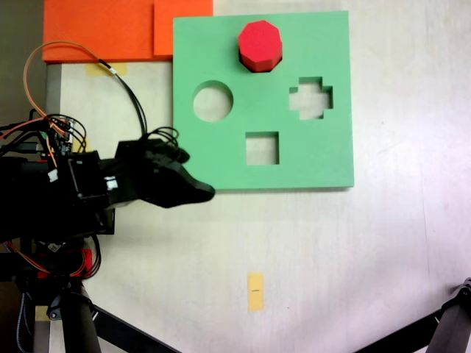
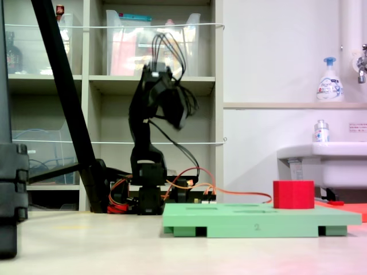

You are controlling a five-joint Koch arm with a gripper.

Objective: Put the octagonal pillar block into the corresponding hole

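The red octagonal pillar block (image 1: 259, 44) stands upright at the far edge of the green foam board (image 1: 221, 44); it rises above the board's top (image 2: 293, 195). The eight-sided hole is hidden, and the block stands where it would be; how deep the block sits cannot be told. My black gripper (image 1: 200, 193) hovers off the board's near left corner, well away from the block, and is raised high above the table (image 2: 176, 113). It shows as one dark mass with a single tip, and nothing is seen in it.
The board has round (image 1: 213, 101), cross-shaped (image 1: 310, 98) and square (image 1: 262, 148) cutouts, all empty. Orange foam sheets (image 1: 110, 29) lie beyond the board's left corner. A yellow tape mark (image 1: 255, 291) is on the table. Tripod legs (image 1: 110, 323) cross the lower corners.
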